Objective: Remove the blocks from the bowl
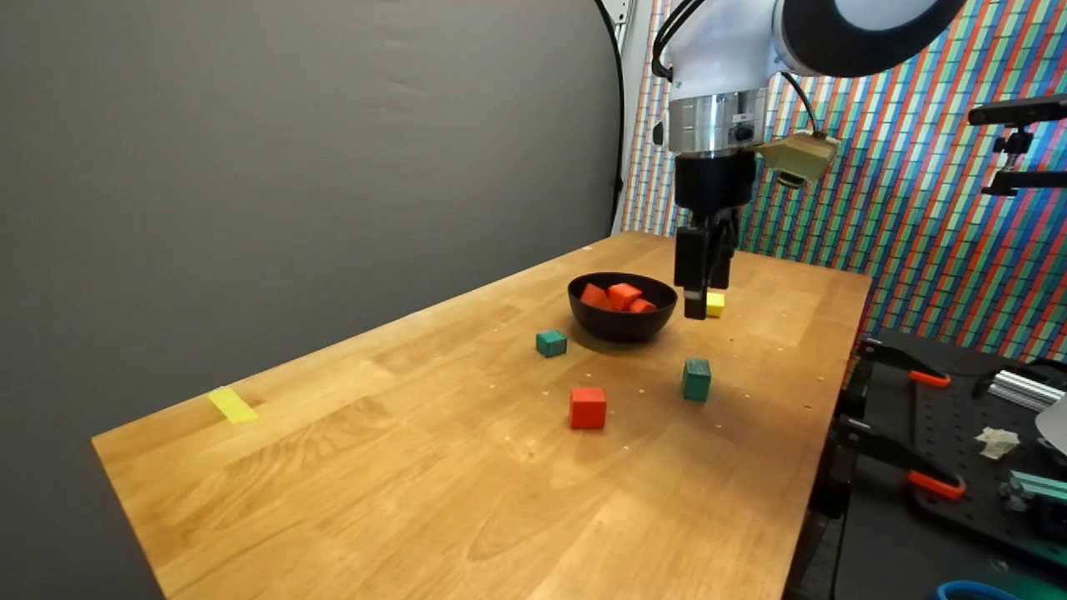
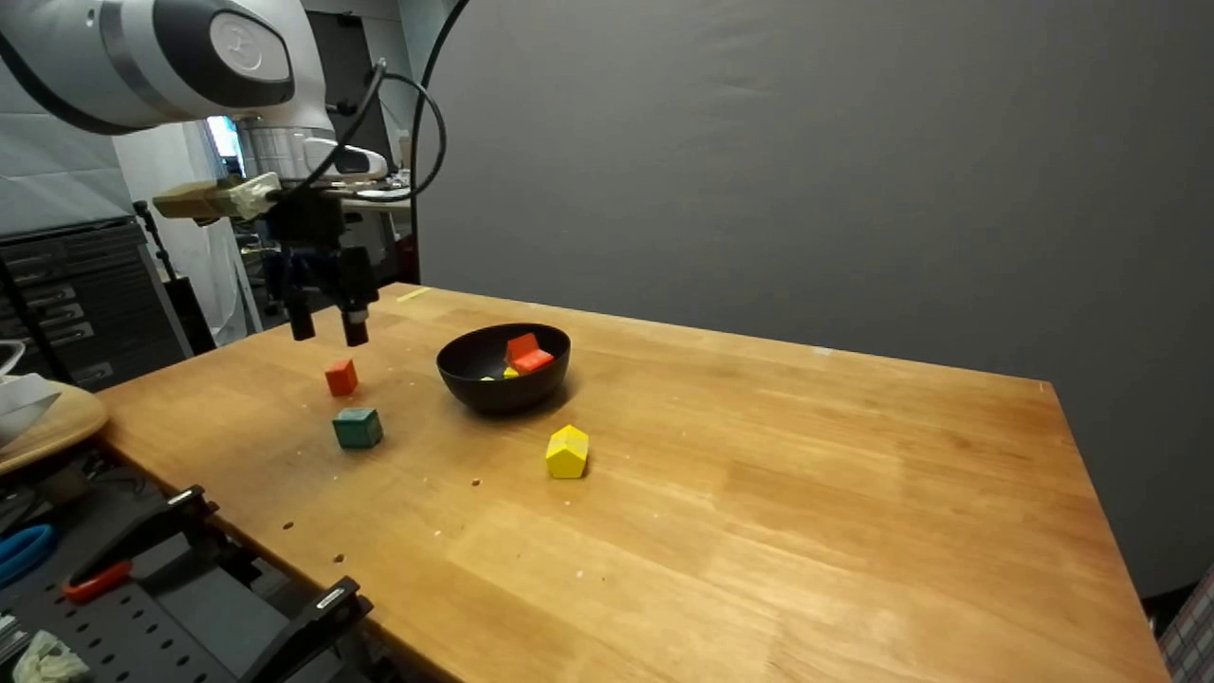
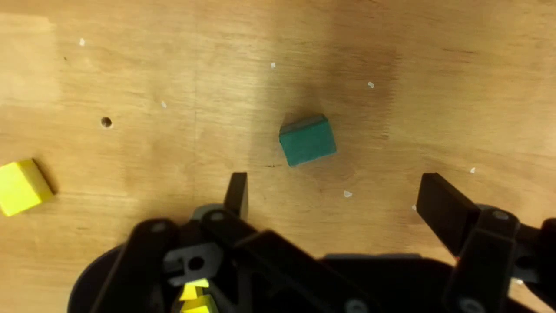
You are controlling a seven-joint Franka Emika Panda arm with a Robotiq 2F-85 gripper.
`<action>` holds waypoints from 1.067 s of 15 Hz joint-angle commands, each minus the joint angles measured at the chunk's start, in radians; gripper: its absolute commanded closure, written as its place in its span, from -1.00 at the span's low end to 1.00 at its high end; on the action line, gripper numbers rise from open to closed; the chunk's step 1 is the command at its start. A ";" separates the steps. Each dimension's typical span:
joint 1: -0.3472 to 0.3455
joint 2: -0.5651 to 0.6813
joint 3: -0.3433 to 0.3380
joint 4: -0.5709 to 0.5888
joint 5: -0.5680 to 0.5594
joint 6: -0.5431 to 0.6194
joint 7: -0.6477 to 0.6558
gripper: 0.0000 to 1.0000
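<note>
Yellow tape strip (image 1: 232, 405) on wooden table (image 1: 400, 483); gray backdrop (image 1: 333, 167) alongside; dark drawer unit (image 2: 95, 294).

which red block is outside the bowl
The red cube-shaped block on the wooden table; the other visible red blocks sit inside the round black bowl.

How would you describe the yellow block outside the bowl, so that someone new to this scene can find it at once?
On the wooden table stands a round black bowl. In an exterior view, the yellow block sits apart from it, nearer the camera and slightly to the right. A red block and two green blocks also lie outside the bowl; only this one is yellow.
</note>
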 commanded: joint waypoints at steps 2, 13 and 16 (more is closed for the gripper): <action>-0.023 0.014 0.010 0.026 0.015 -0.005 -0.116 -1.00; -0.030 0.221 -0.123 0.193 -0.549 0.184 0.346 -1.00; -0.042 0.298 -0.136 0.246 -0.432 0.207 0.292 -1.00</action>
